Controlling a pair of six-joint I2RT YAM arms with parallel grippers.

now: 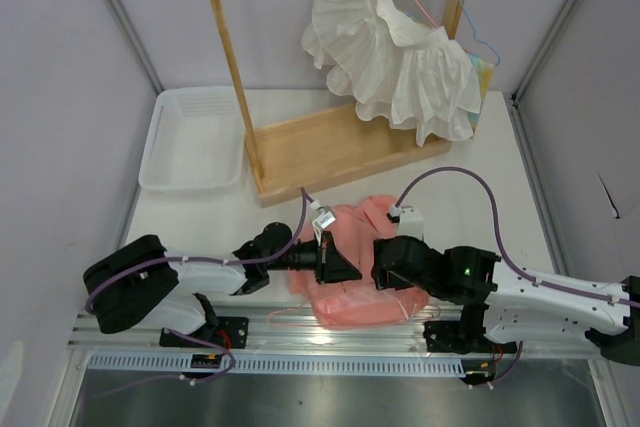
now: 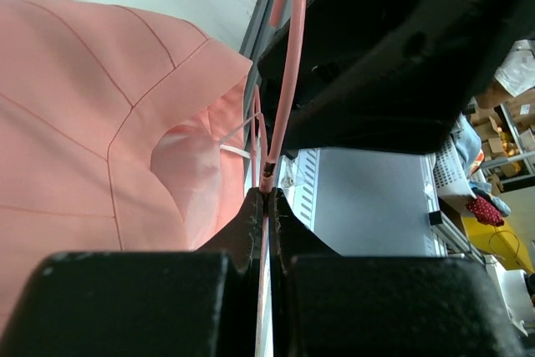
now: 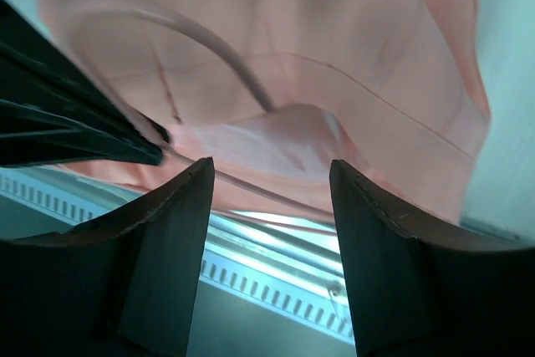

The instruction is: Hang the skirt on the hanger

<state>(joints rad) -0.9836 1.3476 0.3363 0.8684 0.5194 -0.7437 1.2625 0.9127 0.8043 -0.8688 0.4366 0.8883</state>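
Note:
The salmon-pink skirt (image 1: pixel 360 282) lies crumpled on the table between my two grippers, near the front edge. My left gripper (image 1: pixel 340 265) is shut on the thin pale-pink wire of the hanger (image 2: pixel 287 73); the wire runs up from between the pinched fingertips (image 2: pixel 267 196). Loops of the hanger (image 1: pixel 290 314) poke out at the skirt's left and right sides. My right gripper (image 1: pixel 388 265) stands open at the skirt's right side. In its wrist view the gripper (image 3: pixel 272 175) holds nothing, and the skirt (image 3: pixel 334 64) and a wire strand (image 3: pixel 251 188) lie just beyond the fingertips.
A wooden rack (image 1: pixel 330 147) stands at the back, with a white ruffled garment (image 1: pixel 395 52) hanging from it on wire hangers. A white plastic tray (image 1: pixel 190 137) sits back left. The metal rail (image 1: pixel 300 335) runs along the near edge under the skirt's hem.

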